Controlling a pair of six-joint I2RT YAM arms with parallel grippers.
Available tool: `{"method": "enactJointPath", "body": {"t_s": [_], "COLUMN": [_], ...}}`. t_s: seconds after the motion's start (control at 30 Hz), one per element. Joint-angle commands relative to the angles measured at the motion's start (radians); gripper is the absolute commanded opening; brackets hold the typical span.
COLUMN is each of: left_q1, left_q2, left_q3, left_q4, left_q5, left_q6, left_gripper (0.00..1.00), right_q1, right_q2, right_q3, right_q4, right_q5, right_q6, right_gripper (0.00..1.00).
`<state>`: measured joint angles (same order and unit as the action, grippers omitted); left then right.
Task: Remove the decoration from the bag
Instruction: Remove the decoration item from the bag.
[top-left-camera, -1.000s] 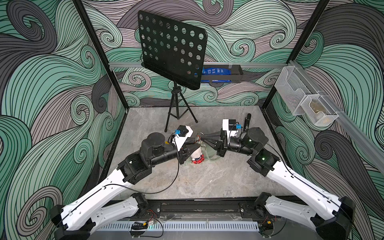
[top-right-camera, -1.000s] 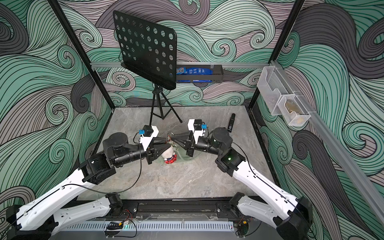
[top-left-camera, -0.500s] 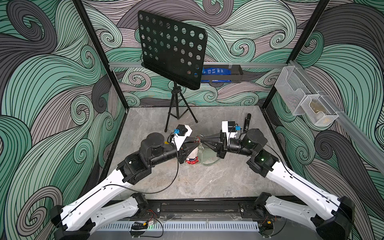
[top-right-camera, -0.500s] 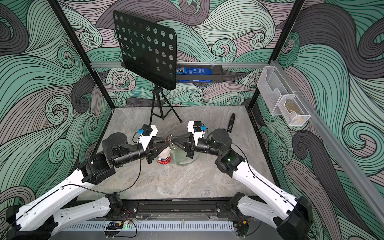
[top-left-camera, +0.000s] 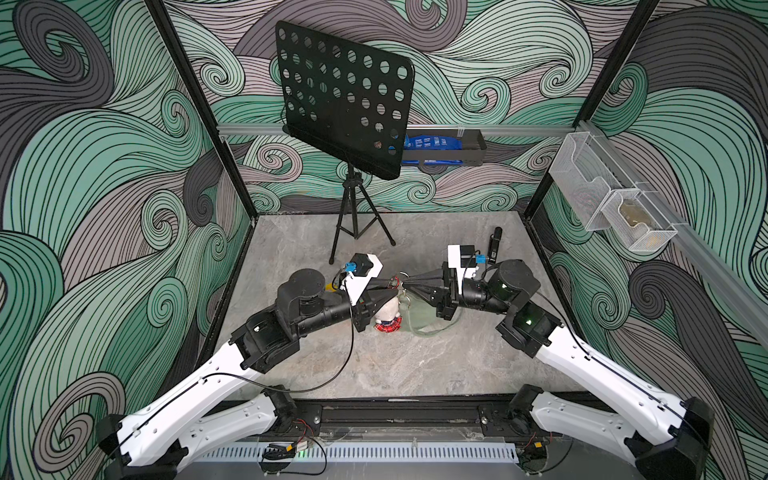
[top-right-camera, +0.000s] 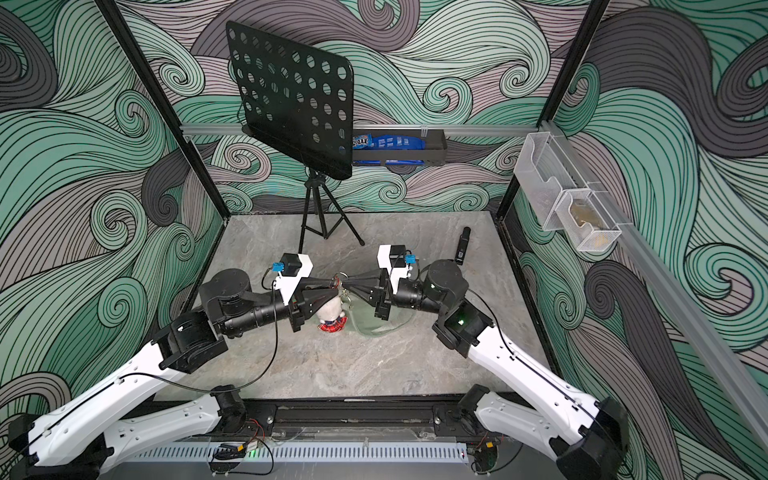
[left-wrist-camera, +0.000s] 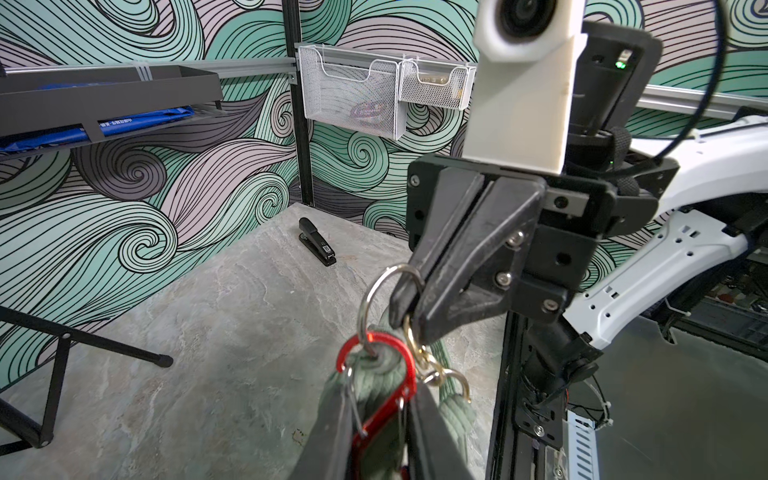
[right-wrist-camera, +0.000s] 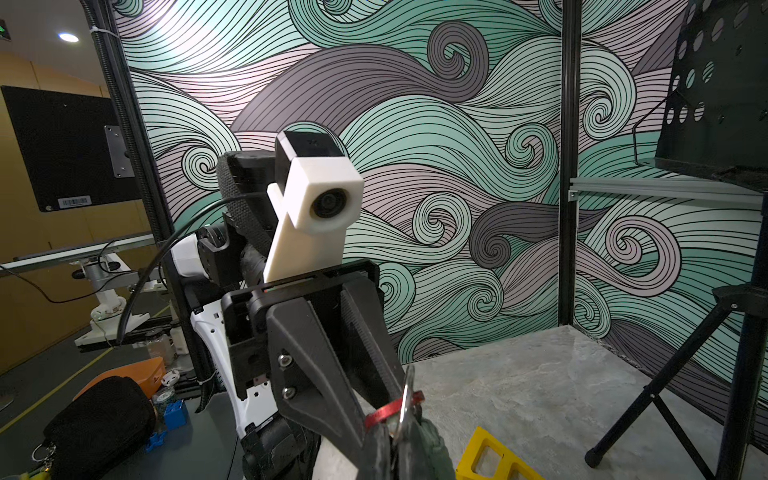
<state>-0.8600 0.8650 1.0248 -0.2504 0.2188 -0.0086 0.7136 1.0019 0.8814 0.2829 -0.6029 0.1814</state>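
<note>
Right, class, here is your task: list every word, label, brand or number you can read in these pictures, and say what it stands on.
No text is clear enough to quote.
blue packet in the black wall tray: white print, too blurred to read.
black stapler on the table: small label, too small to read.
black panel outside the cell: barcode sticker, digits too small to read.

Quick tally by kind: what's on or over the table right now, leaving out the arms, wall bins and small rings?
Bag: 1
Plush charm: 1
Red carabiner: 1
Stapler: 1
Music stand: 1
Yellow block: 1
Total: 6
</note>
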Motion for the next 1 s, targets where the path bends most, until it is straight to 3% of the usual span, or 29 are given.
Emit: {"method": "enactJointPath", "body": {"t_s": [0.0,0.1,0.6,0.8,0.83,0.9,0.97], "left_q1": [-0.002,-0.003,-0.002,-0.002,-0.002,-0.002,-0.002], "left_q2": [-0.026,-0.028,-0.022,-0.023,-0.021,-0.019,-0.017], "left_q3": [-0.001,0.003,0.022,0.019,0.017,0.012,0.006], "left_q4": [0.003,0.0,-0.024,-0.032,-0.03,-0.02,-0.009], "left_q5": [0.043,0.072,0.197,0.185,0.178,0.172,0.172], "left_q6": [0.025,0.037,0.078,0.079,0.075,0.067,0.063], "left_gripper": [0.04,0.0,0.0,0.0,0.04,0.28,0.36], "right_q1": [0.002,-0.001,-0.021,-0.023,-0.025,-0.025,-0.025], "right_q2": [-0.02,-0.017,-0.018,-0.03,-0.031,-0.034,-0.038], "right_q3": [0.001,0.0,-0.006,-0.006,-0.003,0.0,-0.001], "right_q4": [0.023,0.022,0.006,-0.011,-0.021,-0.028,-0.025], "right_q5": [-0.003,-0.007,-0.019,-0.009,-0.007,-0.009,-0.022], "right_q6": [-0.008,-0.005,-0.008,-0.029,-0.037,-0.043,-0.043], "right_gripper": [0.0,0.0,0.0,0.0,0.0,0.0,0.0]}}
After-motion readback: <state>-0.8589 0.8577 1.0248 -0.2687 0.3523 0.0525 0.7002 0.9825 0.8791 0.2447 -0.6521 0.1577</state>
